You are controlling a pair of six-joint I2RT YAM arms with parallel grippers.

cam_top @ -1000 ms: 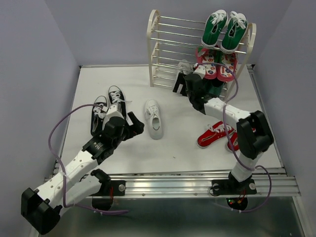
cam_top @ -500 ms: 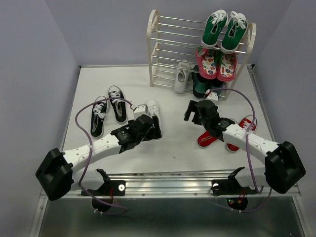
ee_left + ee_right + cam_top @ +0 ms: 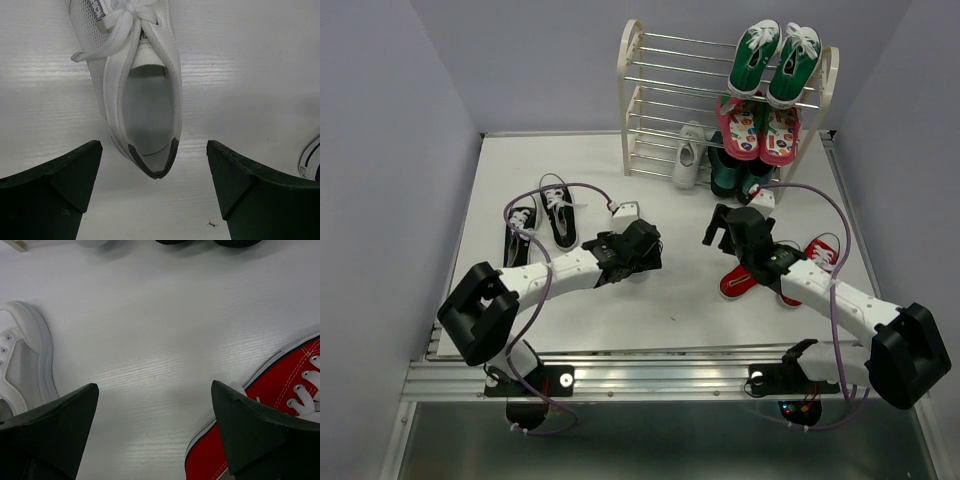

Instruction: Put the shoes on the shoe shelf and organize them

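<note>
One white sneaker (image 3: pixel 142 95) lies on the table with its heel between the fingers of my open left gripper (image 3: pixel 155 190), not touching them. In the top view that gripper (image 3: pixel 640 262) hangs over the sneaker, and only a little of the toe (image 3: pixel 626 211) and heel shows. The other white sneaker (image 3: pixel 688 155) sits on the bottom tier of the cream shoe shelf (image 3: pixel 630 100). Two black sneakers (image 3: pixel 558 210) lie at the left. Two red sneakers (image 3: pixel 745 275) lie at the right. My right gripper (image 3: pixel 717 230) is open and empty over bare table (image 3: pixel 155 430), with a red sneaker (image 3: pixel 280 405) at its right finger.
Green sneakers (image 3: pixel 775 60) sit on the shelf's top tier and pink patterned shoes (image 3: pixel 760 130) on the one below. Dark green boots (image 3: pixel 732 178) stand at the shelf's foot beside the white sneaker. The left half of the shelf's upper tiers holds only bare rods.
My right gripper drew back from the shelf, leaving a white sneaker on the bottom tier. My left arm swung right from the black sneakers to the white sneaker on the table.
</note>
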